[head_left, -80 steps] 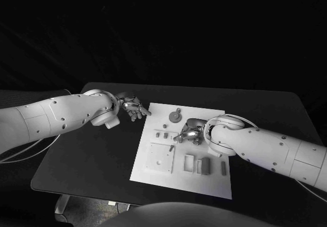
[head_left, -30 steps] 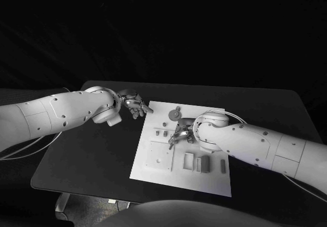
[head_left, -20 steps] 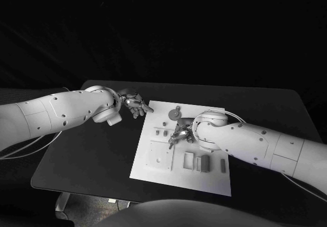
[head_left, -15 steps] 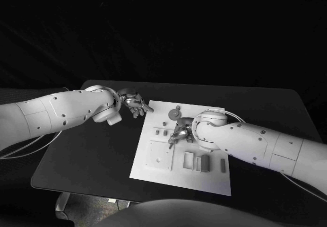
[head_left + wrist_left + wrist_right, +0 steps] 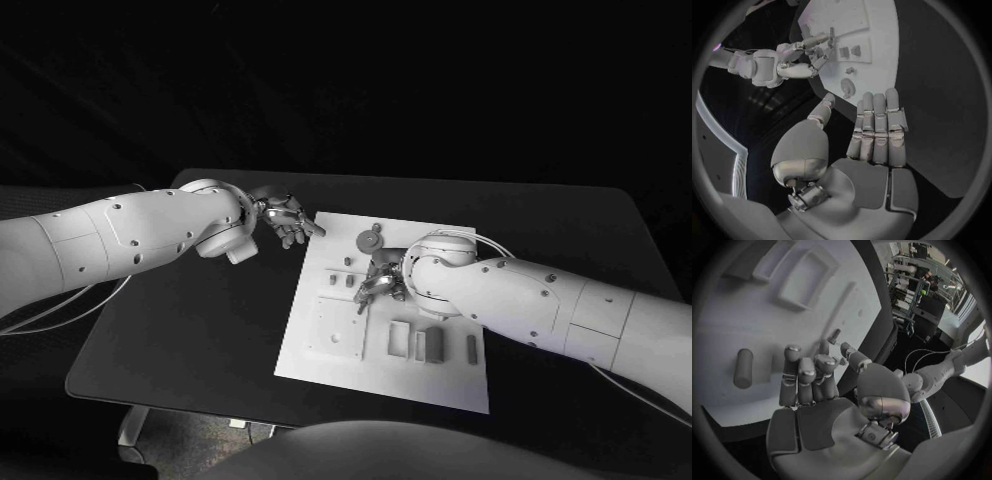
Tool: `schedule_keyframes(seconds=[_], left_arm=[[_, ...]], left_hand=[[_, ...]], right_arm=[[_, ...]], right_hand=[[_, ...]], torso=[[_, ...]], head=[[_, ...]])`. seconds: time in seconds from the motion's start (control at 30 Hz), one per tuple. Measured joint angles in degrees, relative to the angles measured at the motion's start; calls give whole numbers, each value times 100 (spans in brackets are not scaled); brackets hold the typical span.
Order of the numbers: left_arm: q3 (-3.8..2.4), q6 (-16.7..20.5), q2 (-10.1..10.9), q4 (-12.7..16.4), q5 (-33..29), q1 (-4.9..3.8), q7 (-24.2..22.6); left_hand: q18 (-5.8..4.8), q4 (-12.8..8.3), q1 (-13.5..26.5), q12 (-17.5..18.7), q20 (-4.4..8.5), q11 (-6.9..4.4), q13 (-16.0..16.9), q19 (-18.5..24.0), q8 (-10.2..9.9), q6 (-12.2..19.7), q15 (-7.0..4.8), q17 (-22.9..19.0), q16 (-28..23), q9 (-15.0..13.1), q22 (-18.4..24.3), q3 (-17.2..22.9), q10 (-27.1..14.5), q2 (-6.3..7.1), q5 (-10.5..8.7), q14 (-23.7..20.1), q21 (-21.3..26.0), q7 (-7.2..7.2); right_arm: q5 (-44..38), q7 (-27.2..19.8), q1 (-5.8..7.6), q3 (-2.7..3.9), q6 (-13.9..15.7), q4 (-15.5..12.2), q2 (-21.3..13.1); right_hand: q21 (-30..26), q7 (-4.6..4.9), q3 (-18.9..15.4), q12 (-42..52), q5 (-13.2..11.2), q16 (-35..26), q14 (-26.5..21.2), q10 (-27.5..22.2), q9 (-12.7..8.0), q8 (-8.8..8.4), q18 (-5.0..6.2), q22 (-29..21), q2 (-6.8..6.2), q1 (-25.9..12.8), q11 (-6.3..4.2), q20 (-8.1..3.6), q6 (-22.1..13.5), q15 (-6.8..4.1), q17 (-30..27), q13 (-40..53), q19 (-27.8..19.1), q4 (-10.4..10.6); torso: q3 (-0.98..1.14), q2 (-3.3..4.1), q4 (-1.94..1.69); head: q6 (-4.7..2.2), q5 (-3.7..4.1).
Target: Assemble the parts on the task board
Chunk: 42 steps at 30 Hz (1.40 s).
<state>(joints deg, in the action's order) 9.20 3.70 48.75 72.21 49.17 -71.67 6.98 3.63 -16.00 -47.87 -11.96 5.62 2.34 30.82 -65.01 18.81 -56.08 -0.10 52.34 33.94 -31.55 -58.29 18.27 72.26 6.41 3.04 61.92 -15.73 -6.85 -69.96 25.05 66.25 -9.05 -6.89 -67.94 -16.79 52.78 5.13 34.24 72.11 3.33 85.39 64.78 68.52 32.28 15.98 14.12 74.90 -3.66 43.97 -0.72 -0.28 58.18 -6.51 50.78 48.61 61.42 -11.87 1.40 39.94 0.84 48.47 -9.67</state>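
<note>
— Two robot hands; where are they?
— The right robot hand (image 5: 384, 281) hovers over the white board's (image 5: 335, 370) middle, fingers curled by a small peg (image 5: 834, 336); a grip, I cannot tell. The left robot hand (image 5: 284, 222) hovers open, empty, beside the board's far corner above the worktop (image 5: 188, 330).

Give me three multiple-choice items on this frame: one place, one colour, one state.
1. Where is the left robot hand?
A. Over the black table, beside the task board's far left corner
B. Over the board's middle
C. At the table's near edge

2. What colour is the task board?
A. Black
B. White
C. Yellow

3. What state is the left robot hand in?
A. Gripping a part
B. Curled into a fist
C. Open, holding nothing

Key: 1 A, the head view shows it just off the board's corner. 2 B, the plate is white against the black table. 3 C, its fingers are extended and its palm is bare.
</note>
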Motion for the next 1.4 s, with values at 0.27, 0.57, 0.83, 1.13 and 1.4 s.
schedule_keyframes(seconds=[0.27,0.57,0.83,1.13,1.4], left_arm=[[0,-1,0,2,0,-9,4],[0,-5,-4,15,0,-16,11],[0,-7,-9,18,2,-20,14],[0,-7,-9,18,2,-26,17],[0,-7,-10,19,2,-30,20]], left_hand=[[-3,0,0,0,0,0,4,0,0,0,0,0,0,0,1,0,0,0,0,0,0,0],[-8,0,0,0,0,0,9,0,0,0,0,-5,0,1,-4,0,0,0,0,0,0,0],[-11,0,0,0,0,0,8,0,0,0,0,-5,0,-1,-3,0,0,0,0,0,0,0],[-19,-14,0,0,0,0,13,0,0,0,0,-4,0,-4,-8,14,0,0,0,0,0,0],[-27,-14,0,0,0,0,13,0,0,0,0,-4,0,-3,-7,14,0,0,0,0,0,0]], right_arm=[[-29,-10,3,-7,-11,19,20],[-95,-27,15,-37,-25,50,53],[-162,-44,20,-53,-24,44,59],[-261,-53,20,-63,-15,16,59],[-390,-59,18,-78,10,-16,59]], right_hand=[[24,-11,32,0,0,0,-1,0,-1,16,-1,0,46,46,0,0,11,2,-1,0,0,-126],[23,-27,79,0,0,0,-2,0,7,-5,-2,0,90,91,-1,0,29,5,-1,-1,0,-320],[23,-7,119,0,0,0,-7,1,11,-1,-4,0,-11,313,0,1,10,13,-1,5,0,-434],[23,-8,103,0,0,-1,-1,1,11,0,-31,0,-93,454,-1,1,9,21,-7,5,1,-450],[23,-9,87,0,0,-1,12,2,12,12,32,0,-80,682,-2,1,10,11,-7,5,1,-466]], torso=[[0,0,1],[2,-1,2],[2,-1,2],[2,-3,3],[2,-5,5]], head=[[15,-14],[28,-18],[44,-12],[59,-12],[63,-11]])
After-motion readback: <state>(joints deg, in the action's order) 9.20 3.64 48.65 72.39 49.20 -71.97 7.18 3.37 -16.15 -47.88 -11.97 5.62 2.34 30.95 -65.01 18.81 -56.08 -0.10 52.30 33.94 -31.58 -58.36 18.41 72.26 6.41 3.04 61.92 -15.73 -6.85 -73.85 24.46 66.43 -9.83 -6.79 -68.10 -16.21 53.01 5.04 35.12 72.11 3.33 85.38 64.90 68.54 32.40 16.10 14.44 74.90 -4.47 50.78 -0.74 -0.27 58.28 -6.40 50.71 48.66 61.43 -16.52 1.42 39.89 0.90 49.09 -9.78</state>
